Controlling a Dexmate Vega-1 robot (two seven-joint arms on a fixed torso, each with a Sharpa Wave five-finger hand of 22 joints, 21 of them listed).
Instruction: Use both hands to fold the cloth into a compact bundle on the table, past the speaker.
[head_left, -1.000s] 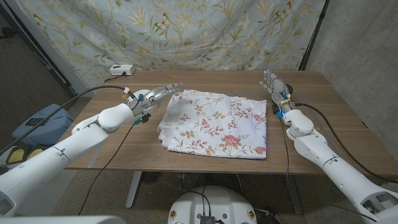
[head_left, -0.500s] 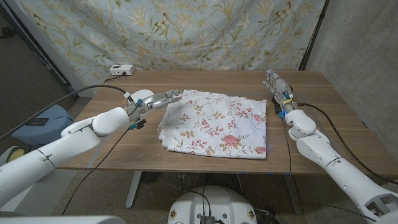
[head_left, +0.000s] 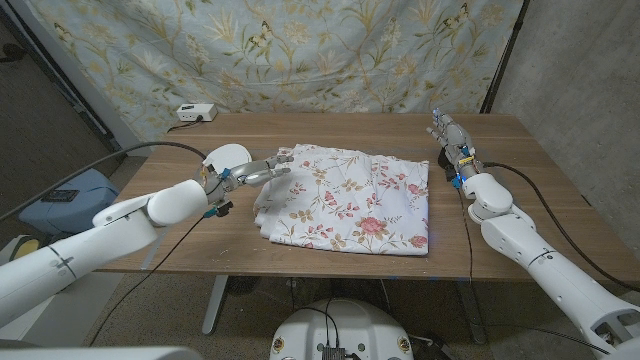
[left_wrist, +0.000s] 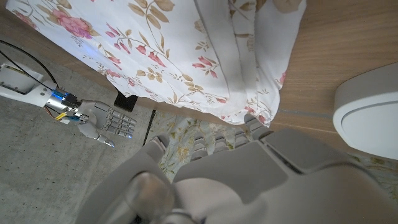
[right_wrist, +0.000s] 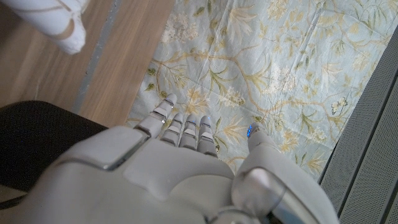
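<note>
A white cloth with red and brown flowers lies loosely folded in the middle of the wooden table. My left hand reaches in with its fingers stretched out, fingertips at the cloth's far left corner and holding nothing. In the left wrist view the cloth's edge lies just past my fingertips. My right hand stands open beyond the cloth's far right corner, apart from it, fingers pointing away. The round white speaker sits just behind my left hand, with its rim close beside that hand in the left wrist view.
A small white box with a cable sits at the table's far left corner. A floral curtain hangs behind the table. Bare wood lies between the cloth and the far edge and at the right side.
My left hand has lowered and shifted slightly toward me, staying at the cloth's far left corner. The right hand has barely shifted.
</note>
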